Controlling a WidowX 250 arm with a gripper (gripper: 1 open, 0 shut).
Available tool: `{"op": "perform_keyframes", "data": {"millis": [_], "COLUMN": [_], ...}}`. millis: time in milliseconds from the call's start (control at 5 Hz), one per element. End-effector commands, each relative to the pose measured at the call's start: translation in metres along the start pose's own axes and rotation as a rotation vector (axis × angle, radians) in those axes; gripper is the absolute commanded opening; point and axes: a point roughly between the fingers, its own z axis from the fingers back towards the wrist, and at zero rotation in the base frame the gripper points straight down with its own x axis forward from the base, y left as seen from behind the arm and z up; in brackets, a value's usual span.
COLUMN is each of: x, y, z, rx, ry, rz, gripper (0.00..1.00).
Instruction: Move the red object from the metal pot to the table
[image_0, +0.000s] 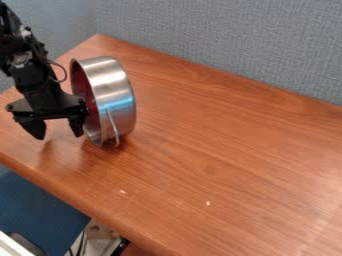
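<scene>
metal pot (107, 100): shiny silver steel, streaked with pale highlights and darker grey bands along the side wall; reddish-brown tint near the rim where wood is mirrored.
table (227, 150): warm reddish-brown wood, fine darker grain lines running lengthwise; lighter orange sheen toward the far right; a few tiny pale specks near the front edge.
gripper (51, 124): matte black throughout, fingers and body alike.
arm (20, 50): black, with small grey glints on the joints.
wall (227, 35): muted blue-grey, finely speckled texture, no pattern.
floor (27, 215): deep blue below the front edge, with a pale whitish patch at the bottom.
</scene>
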Motion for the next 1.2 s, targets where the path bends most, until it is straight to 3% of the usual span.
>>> {"op": "perform_keyframes", "data": {"millis": [0, 400, 600, 800, 1000], "x": [0.014, 0.048, 0.057, 0.065, 0.062], "y": [0.002, 0.028, 0.029, 0.031, 0.040], "z": [0.003, -0.005, -0.010, -0.013, -0.004], "rx": [0.001, -0.002, 0.019, 0.048, 0.078], "ry": [-0.014, -0.040, -0.048, -0.056, -0.050], "rz": [-0.007, -0.023, -0.005, 0.016, 0.049], "gripper": [1.00, 1.00, 0.00, 1.00, 1.00]}}
